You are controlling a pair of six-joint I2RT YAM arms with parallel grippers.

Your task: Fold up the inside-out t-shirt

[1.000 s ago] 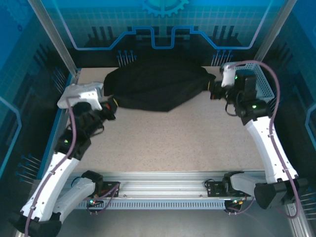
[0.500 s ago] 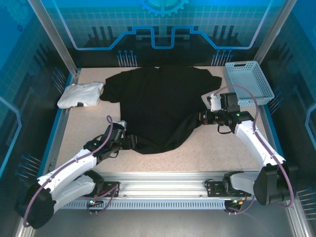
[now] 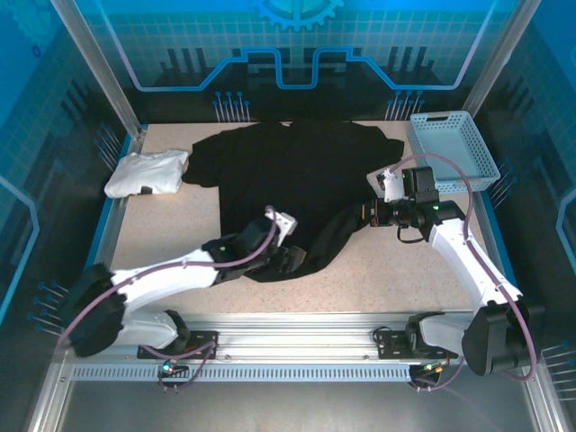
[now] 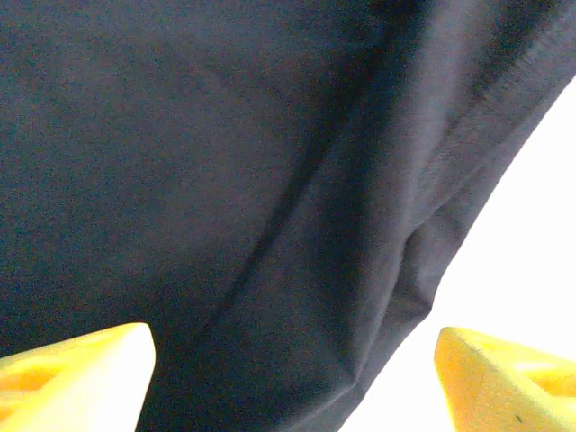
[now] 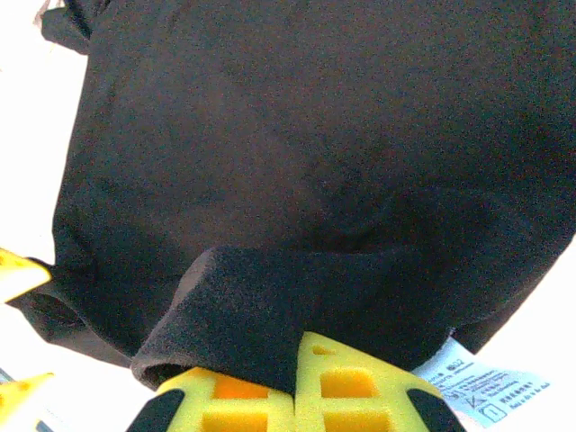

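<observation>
The inside-out t-shirt is black and lies spread over the middle of the table, with its hem toward me. My left gripper hovers over the near hem. In the left wrist view it stands open, yellow fingertips wide apart, with black cloth and its hem edge below them. My right gripper is at the shirt's right edge. It is shut on a raised fold of the black cloth. A white care label shows beside it.
A small white folded garment lies at the left edge of the table. A light blue mesh basket stands at the back right. Bare tabletop runs along the front, between the shirt and the arm bases.
A second ago the shirt was held up in the air, stretched between both grippers; now it is spread flat. My left gripper has let go, opened, and moved right along the near hem.
</observation>
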